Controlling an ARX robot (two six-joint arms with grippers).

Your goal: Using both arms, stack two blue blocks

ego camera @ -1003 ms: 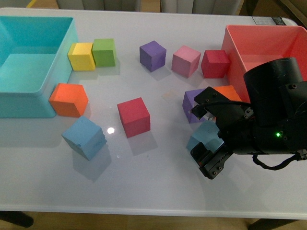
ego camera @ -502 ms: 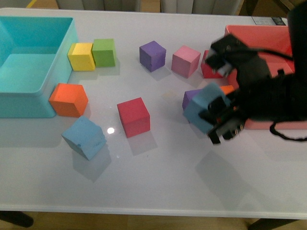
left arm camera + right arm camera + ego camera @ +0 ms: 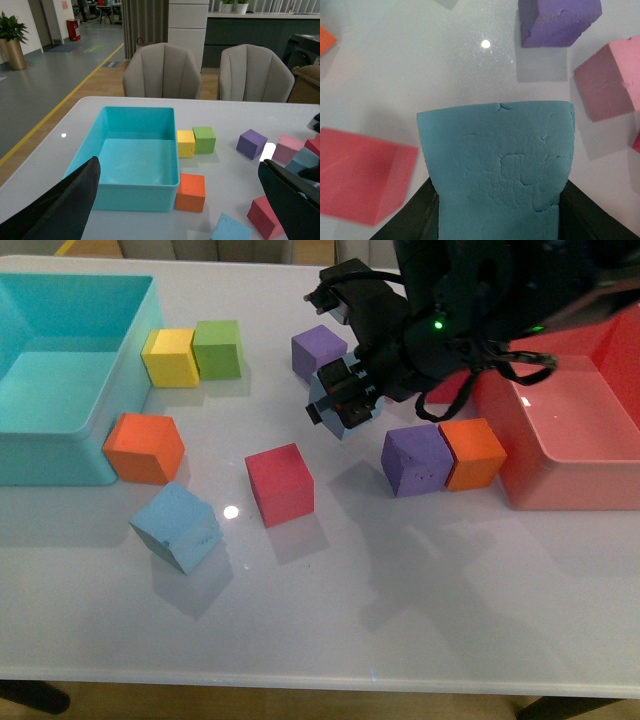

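Blue block (image 3: 497,165), first: clamped between the right fingers (image 3: 417,220), held clear above the bench (image 3: 330,630) near its centre, between the far purple cube (image 3: 318,348) and the red cube (image 3: 279,483). Second blue block (image 3: 177,527): resting on the bench, near left, just nearer than the orange cube (image 3: 144,447) beside the turquoise bin (image 3: 75,455). Left fingers (image 3: 75,200): spread wide, holding nothing.

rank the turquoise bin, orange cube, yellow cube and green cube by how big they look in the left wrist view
1. turquoise bin
2. orange cube, nearer the camera
3. yellow cube and green cube, about alike; being farther back, they may truly match the orange one
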